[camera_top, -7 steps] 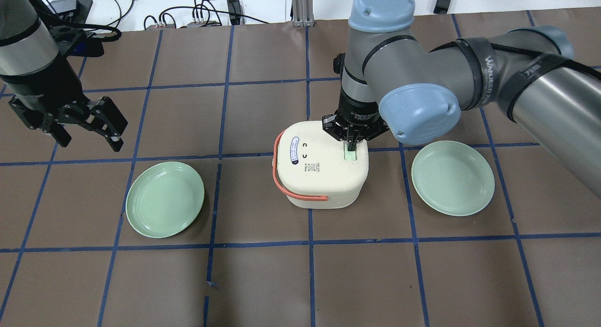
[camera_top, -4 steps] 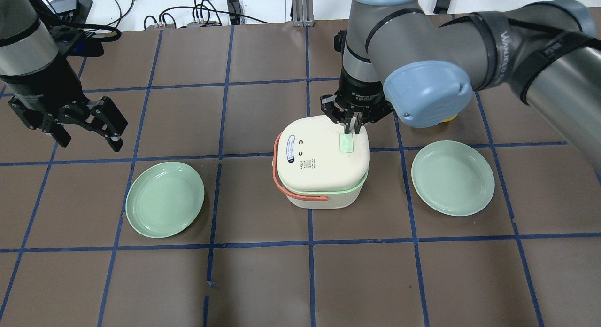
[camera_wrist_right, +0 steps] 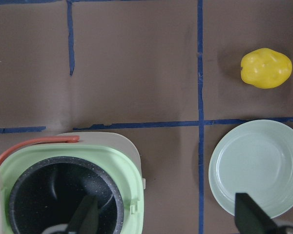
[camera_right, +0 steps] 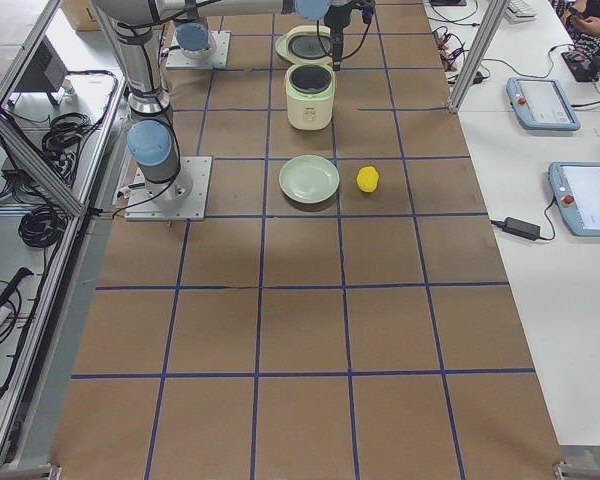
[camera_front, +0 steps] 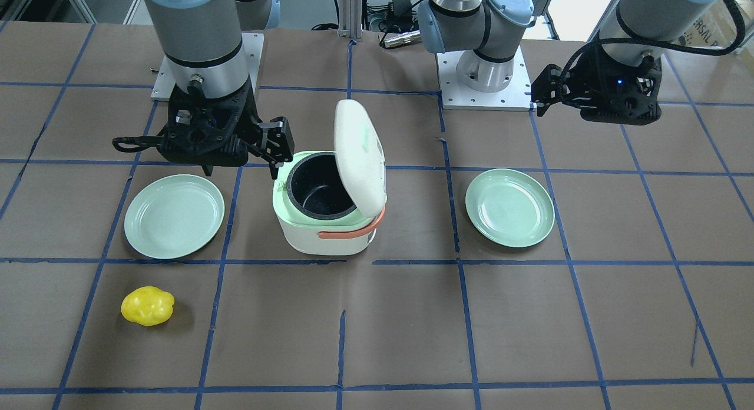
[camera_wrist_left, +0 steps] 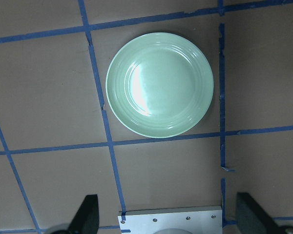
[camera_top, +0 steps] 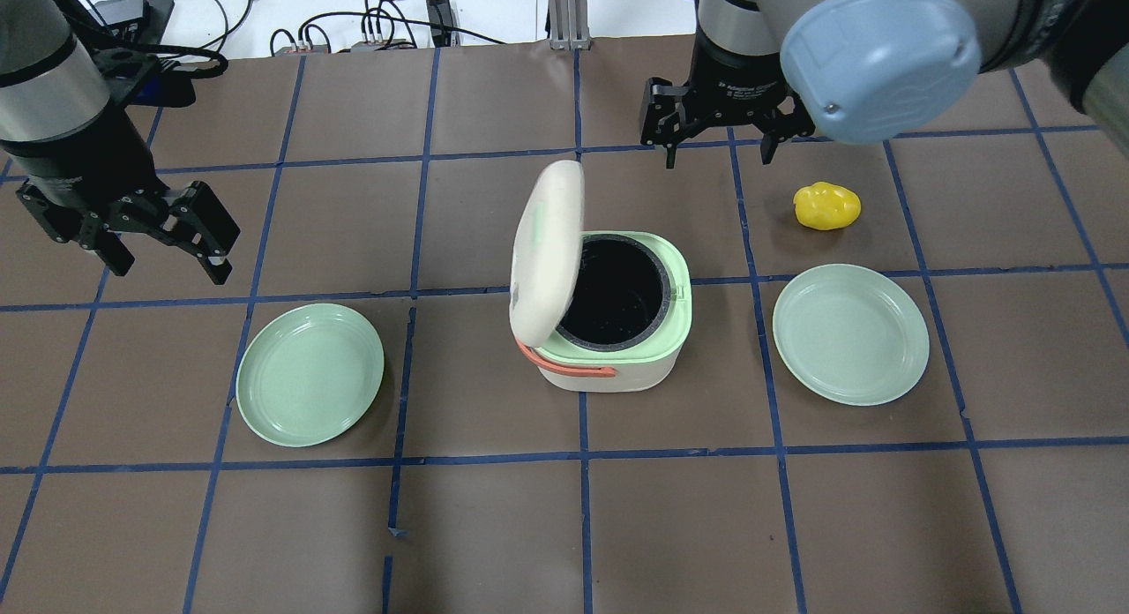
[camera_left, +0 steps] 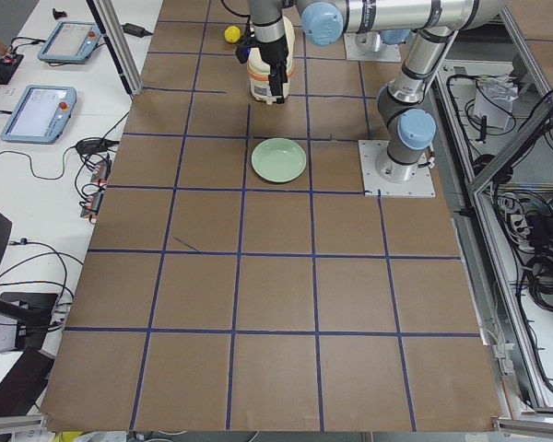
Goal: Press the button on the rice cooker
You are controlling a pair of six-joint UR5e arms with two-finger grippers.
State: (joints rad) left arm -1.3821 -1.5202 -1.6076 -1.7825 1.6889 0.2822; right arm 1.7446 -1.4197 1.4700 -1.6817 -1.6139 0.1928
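The rice cooker (camera_top: 617, 371) looks light, hard and slick. Its lid (camera_top: 547, 243) is up, so grip the handle (camera_top: 573, 368) at 6 o'clock from overhead. The left gripper (camera_top: 168, 261) and right gripper (camera_top: 719, 157) both have their fingers spread and empty.

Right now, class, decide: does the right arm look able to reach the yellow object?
Probably yes. The right gripper hangs open close to the yellow object, and neither the open rice cooker nor the nearby plate lies between them.
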